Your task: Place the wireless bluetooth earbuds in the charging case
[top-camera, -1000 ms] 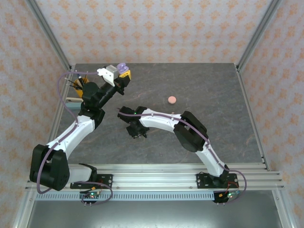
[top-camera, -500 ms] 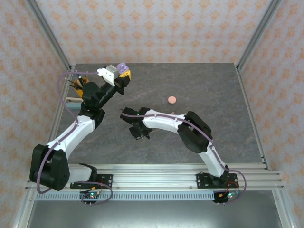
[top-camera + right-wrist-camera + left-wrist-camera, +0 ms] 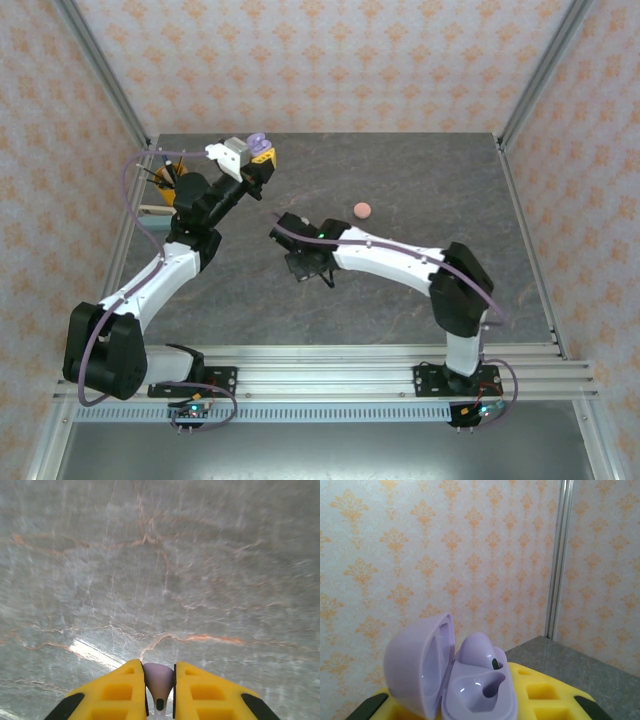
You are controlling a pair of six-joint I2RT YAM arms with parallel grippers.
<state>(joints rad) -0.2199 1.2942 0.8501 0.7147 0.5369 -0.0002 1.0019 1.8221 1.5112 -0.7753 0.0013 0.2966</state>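
My left gripper (image 3: 257, 156) is raised at the back left of the table, shut on an open lilac charging case (image 3: 258, 141). In the left wrist view the case (image 3: 470, 692) sits between the yellow fingers (image 3: 545, 692) with its lid swung to the left. One lilac earbud (image 3: 479, 652) is seated in the far socket, and the near socket is empty. My right gripper (image 3: 306, 268) hovers over the middle of the table. Its yellow fingers are shut on a second lilac earbud (image 3: 159, 679), stem pointing back toward the wrist.
A small round salmon-pink case (image 3: 362, 210) lies closed on the grey marble table (image 3: 420, 180), right of centre. A wooden block (image 3: 153, 210) and a yellow cup of pens sit at the left edge. Aluminium frame posts (image 3: 535, 75) stand at the back corners.
The right arm has swung its elbow out to the right, and its gripper has shifted right and slightly farther back with the earbud in it. The left arm has held still.
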